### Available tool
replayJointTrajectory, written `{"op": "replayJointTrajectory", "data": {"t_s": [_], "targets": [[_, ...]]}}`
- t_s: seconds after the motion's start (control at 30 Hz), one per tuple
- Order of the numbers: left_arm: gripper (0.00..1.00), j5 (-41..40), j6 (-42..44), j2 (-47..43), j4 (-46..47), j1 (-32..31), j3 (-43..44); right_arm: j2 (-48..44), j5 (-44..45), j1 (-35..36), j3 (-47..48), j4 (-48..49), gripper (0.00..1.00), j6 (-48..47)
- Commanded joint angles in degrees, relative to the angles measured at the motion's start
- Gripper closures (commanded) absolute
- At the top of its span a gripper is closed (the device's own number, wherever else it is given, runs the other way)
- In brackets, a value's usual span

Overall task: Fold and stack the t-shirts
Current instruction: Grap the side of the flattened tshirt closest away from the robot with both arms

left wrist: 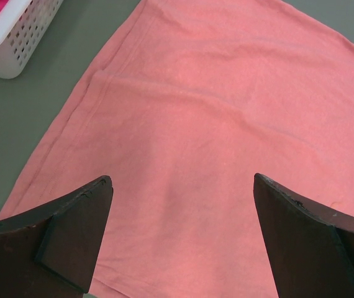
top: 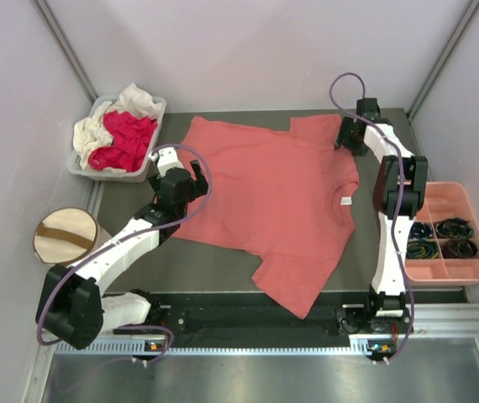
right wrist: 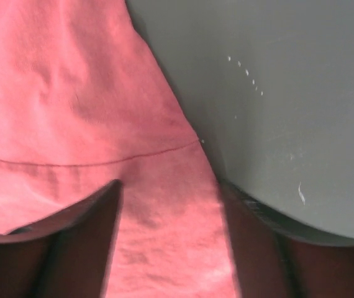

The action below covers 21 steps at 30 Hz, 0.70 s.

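**Item:** salmon-pink t-shirt, spread flat on the counter, neck label toward the right arm. We judge it light, limp and not fragile, best pinched at the hem corners or sleeve edges.

**Left tool**: jaws wide apart, empty, poised over this shirt's hem.

**Right tool**: jaws parted over the shirt's far sleeve edge, gripping nothing that we can see.

**Magenta-red t-shirt** and **cream-white t-shirt**: heaped in a basket just off the salmon-pink shirt's far hem corner.
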Motion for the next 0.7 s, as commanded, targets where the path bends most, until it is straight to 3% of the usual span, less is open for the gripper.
{"op": "replayJointTrajectory", "data": {"t_s": [0.0, 0.23, 0.27, 0.67], "targets": [[0.01, 0.8, -0.3, -2.5, 0.4, -0.4, -1.0, 1.1, -2.1, -1.1, 3.1, -1.1, 0.45, -0.5], [0.01, 0.8, -0.5, -3.4, -1.4, -0.4, -1.8, 1.6, -2.1, -1.4, 3.4, -0.9, 0.88, -0.5], [0.01, 0.8, -0.6, -3.5, -1.4, -0.4, -1.8, 1.7, -1.9, -1.4, 3.6, -1.0, 1.0, -0.5], [0.01, 0.3, -0.7, -4.8, -3.3, -0.5, -1.7, 8.0, 4.9, -2.3, 16.9, -3.7, 1.0, 0.2]]}}
